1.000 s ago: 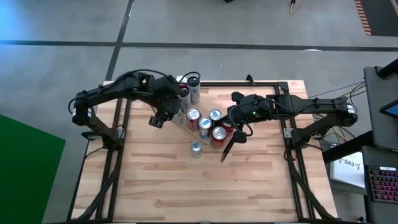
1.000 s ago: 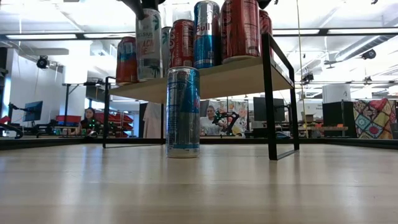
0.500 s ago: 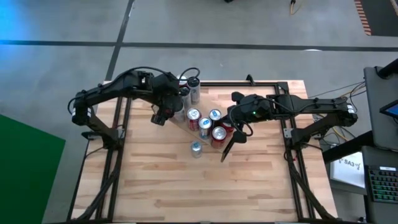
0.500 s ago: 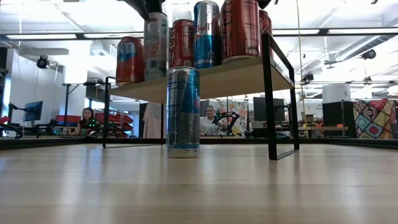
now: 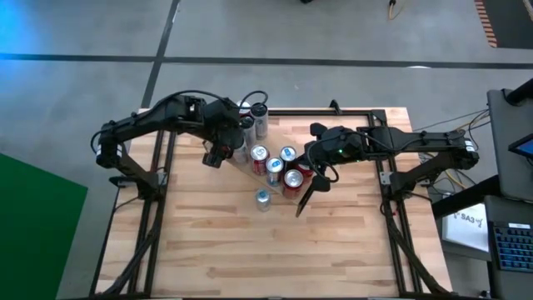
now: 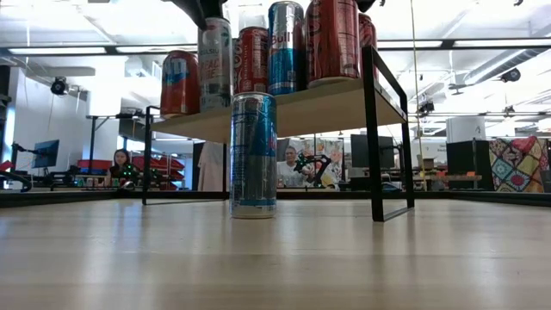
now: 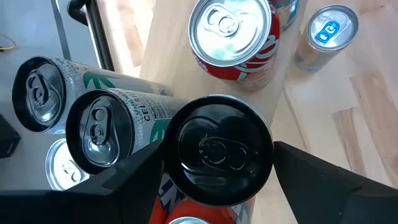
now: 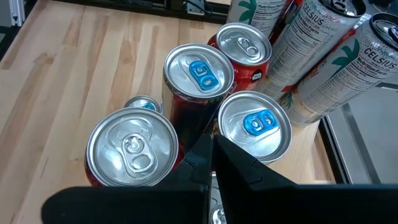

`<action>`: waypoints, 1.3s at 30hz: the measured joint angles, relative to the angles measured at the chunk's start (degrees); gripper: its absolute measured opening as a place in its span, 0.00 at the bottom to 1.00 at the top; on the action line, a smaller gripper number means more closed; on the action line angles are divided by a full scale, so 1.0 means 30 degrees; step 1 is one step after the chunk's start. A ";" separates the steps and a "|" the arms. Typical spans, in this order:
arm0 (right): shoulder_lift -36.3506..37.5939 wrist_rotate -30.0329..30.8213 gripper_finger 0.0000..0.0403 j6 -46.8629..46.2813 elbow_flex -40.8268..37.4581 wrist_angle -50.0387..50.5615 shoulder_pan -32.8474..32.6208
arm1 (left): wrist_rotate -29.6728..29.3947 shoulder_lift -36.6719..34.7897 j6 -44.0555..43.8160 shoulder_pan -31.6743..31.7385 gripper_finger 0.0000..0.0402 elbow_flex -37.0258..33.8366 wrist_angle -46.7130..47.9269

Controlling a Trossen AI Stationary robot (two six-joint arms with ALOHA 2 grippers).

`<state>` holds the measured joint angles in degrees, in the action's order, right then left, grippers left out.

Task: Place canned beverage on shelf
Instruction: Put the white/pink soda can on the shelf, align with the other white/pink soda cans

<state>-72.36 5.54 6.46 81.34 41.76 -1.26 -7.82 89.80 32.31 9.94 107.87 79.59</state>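
while your left gripper (image 7: 217,186) sits over the shelf (image 6: 344,103) with its fingers spread either side of a black-topped can (image 7: 217,149) standing there, you can't tell whether they touch it. your right gripper (image 8: 211,155) hangs above the shelf's other cans with fingers pressed together, and one slim blue can (image 6: 253,155) stands on the table in front of the shelf.
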 joint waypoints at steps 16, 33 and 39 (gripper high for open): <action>-0.0007 0.0000 0.02 -0.0012 0.0000 0.0000 0.0000 | -0.0138 0.0000 -0.1605 0.0006 0.69 0.0000 -0.0224; -0.0007 0.0000 0.02 -0.0015 0.0000 -0.0007 0.0000 | -0.0069 0.0000 -0.1952 0.0006 0.76 0.0000 -0.0428; -0.0007 0.0002 0.02 -0.0015 0.0000 -0.0007 0.0002 | -0.0390 -0.0123 -0.1944 0.0006 0.83 0.0000 -0.0372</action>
<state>-72.38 5.55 6.42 81.34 41.74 -1.25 -8.99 89.43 26.48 9.96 107.87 78.47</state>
